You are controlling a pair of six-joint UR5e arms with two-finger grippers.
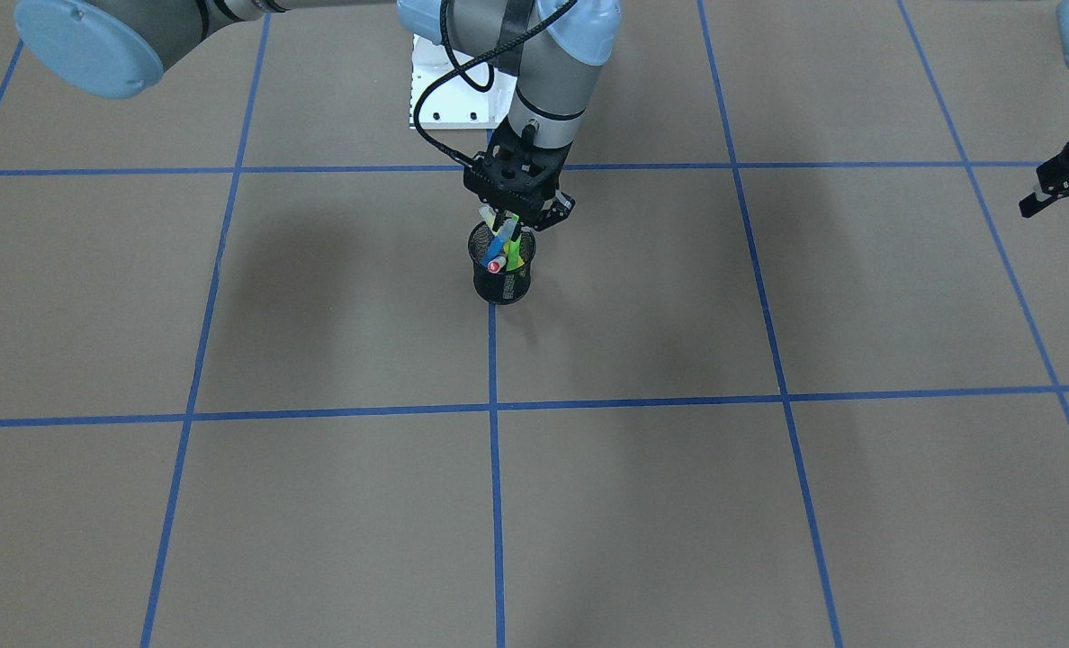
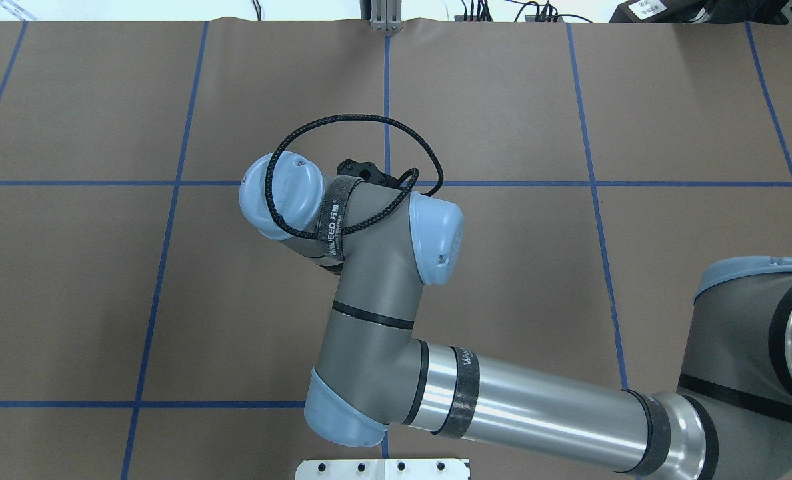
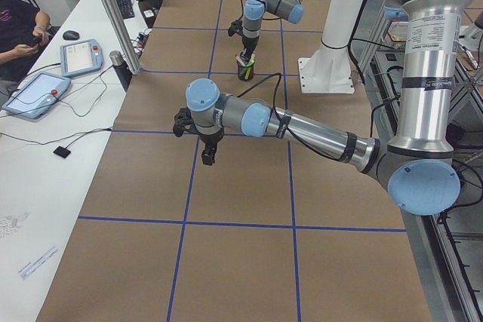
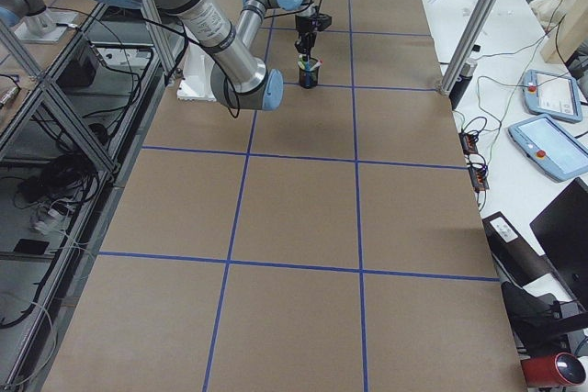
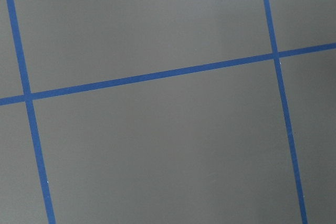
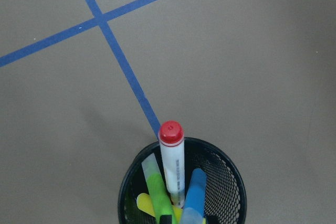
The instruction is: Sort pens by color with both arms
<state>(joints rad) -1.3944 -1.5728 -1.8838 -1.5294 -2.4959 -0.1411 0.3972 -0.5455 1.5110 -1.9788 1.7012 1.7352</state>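
Observation:
A black mesh cup (image 1: 503,279) stands on a blue tape line and holds the pens upright. In the right wrist view the red-capped white pen (image 6: 171,156) stands tallest, with the green highlighter (image 6: 156,184), the blue pen (image 6: 195,198) and the yellow highlighter (image 6: 143,202) beside it. My right gripper (image 1: 518,223) hangs straight over the cup, its fingers closing around the pen tops, and is nearly shut. My left gripper (image 1: 1064,214) hovers open and empty above the bare table, far from the cup. In the overhead view the right arm (image 2: 376,280) hides the cup.
The brown table (image 1: 318,522) is marked into squares by blue tape. The white pedestal base (image 1: 449,94) stands just behind the cup. A side desk with tablets (image 3: 38,92) and an operator (image 3: 19,28) runs along the table's far side.

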